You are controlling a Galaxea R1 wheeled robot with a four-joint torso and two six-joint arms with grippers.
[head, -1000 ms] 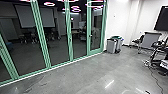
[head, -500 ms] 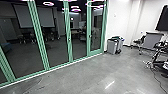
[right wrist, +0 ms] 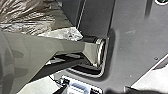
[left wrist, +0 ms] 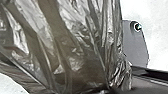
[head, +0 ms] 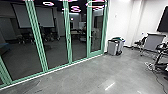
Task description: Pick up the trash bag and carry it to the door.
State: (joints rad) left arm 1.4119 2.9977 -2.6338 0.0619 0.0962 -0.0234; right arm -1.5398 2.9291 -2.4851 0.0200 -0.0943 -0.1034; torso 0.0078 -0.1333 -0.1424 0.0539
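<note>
One trash bag (left wrist: 75, 47), likely mid-carry, calls for smooth driving without snags; whether either claw is pinching it, I cannot tell.

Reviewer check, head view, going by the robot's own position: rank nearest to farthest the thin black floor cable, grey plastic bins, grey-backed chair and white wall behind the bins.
1. Thin black cable: right foreground.
2. Grey plastic bins, right of centre, and grey-backed chair, farther right: too close to call.
3. White wall: behind the bins.
</note>
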